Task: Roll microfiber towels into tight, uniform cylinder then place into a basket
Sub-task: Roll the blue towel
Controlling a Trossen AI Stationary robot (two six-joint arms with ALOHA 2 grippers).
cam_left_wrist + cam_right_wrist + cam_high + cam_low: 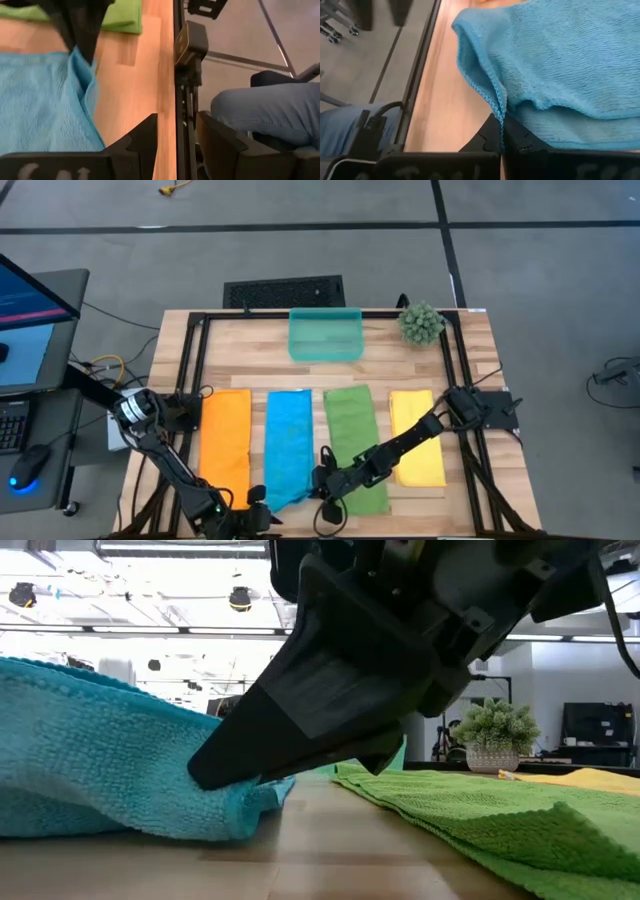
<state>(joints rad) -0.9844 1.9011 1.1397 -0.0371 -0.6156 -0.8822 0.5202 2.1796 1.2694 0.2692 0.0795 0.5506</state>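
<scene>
Four towels lie side by side on the wooden table: orange (pixel 225 435), blue (pixel 288 442), green (pixel 352 442) and yellow (pixel 415 435). The teal basket (pixel 325 333) stands at the far edge. My right gripper (pixel 322 480) is shut on the blue towel (pixel 560 55) at its near right corner. My left gripper (pixel 262 500) hovers open at the table's near edge beside the blue towel's near end (pixel 45 100). Its fingers (pixel 147 135) stand apart and touch nothing. My right gripper pinches the blue towel's hemmed edge (pixel 499 107) at the near right corner between its two fingers. The fingers slant down from the table's far right side. The pinched corner (pixel 235 785) is raised a little, and the cloth behind it humps up in a slack fold on the table.
A black frame rail (pixel 182 95) runs along the table's near edge, close to my left gripper. A person's leg in jeans (pixel 260 110) is just beyond that edge. A spiky green plant ball (pixel 421 323) stands at the far right beside the basket.
</scene>
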